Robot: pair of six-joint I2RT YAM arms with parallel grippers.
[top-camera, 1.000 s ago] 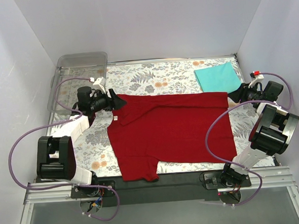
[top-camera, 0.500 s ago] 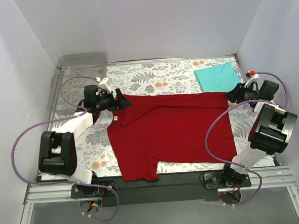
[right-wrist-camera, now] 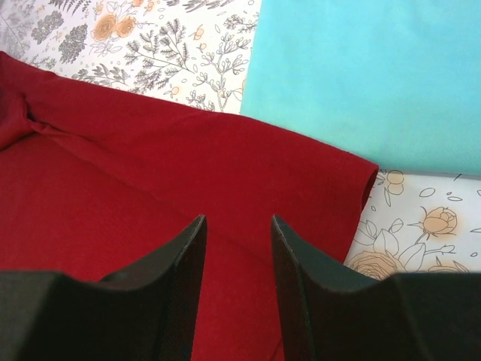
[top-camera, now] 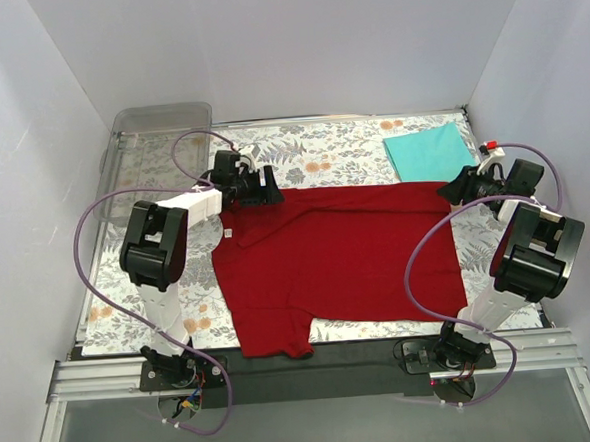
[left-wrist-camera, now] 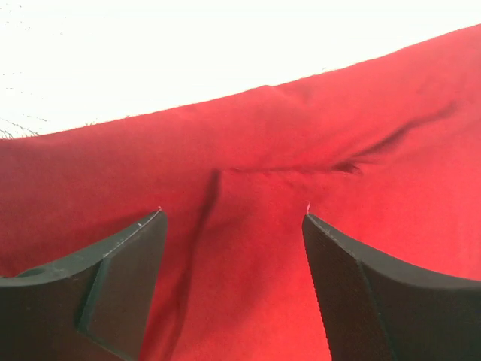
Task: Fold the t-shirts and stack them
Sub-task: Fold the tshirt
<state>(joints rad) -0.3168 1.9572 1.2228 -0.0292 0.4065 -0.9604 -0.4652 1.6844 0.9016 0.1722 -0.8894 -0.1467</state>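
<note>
Shirt of dark red soft cloth with short sleeves (top-camera: 337,253) – spread flat in the middle of the flowery mat (top-camera: 311,150). Folded teal-turquoise cloth at the far right corner, touching the red one's far edge. Left jaws low at the red shirt's far edge, near the collar, wide apart, holding nothing, red cloth under them. Right jaws over its far right corner — parted too, gripping nothing. Clear plastic tray (top-camera: 159,129) at the far left.
</note>
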